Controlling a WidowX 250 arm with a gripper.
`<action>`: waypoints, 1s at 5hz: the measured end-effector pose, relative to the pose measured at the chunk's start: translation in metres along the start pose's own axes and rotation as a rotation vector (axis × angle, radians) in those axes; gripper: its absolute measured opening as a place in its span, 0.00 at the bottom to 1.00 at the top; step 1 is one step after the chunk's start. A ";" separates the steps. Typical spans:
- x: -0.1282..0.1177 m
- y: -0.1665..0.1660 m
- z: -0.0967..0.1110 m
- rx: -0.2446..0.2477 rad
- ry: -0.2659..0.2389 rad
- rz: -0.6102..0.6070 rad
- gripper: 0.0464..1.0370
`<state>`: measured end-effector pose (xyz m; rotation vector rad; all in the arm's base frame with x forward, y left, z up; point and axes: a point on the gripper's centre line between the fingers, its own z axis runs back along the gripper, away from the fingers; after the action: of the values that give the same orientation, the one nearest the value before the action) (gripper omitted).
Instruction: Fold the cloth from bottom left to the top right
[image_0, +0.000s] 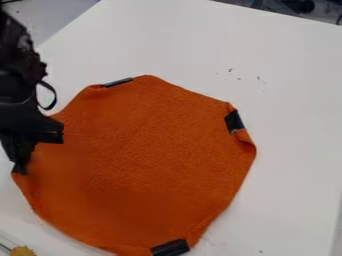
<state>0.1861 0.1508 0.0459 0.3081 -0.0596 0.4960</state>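
Camera view: with the gripper (21, 169) at the left edge of the orange cloth (147, 150), which lies spread on the white table (287, 65), and its grip indeterminable, verify edge capture before lifting slightly and drawing diagonally toward the top right.

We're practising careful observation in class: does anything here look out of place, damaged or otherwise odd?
The orange cloth doesn't lie quite flat: its right edge looks bunched just below a black patch. Dark specks mark the white table, perhaps scuffs or dirt; I cannot tell which. Nothing looks spilled.
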 end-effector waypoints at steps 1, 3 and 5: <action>0.018 -0.017 0.025 0.045 -0.024 -0.053 0.02; 0.059 -0.063 0.025 -0.024 -0.060 -0.200 0.02; 0.085 -0.098 0.010 -0.115 -0.082 -0.302 0.02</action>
<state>0.3083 0.1050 0.0392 0.2192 -0.1191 0.1794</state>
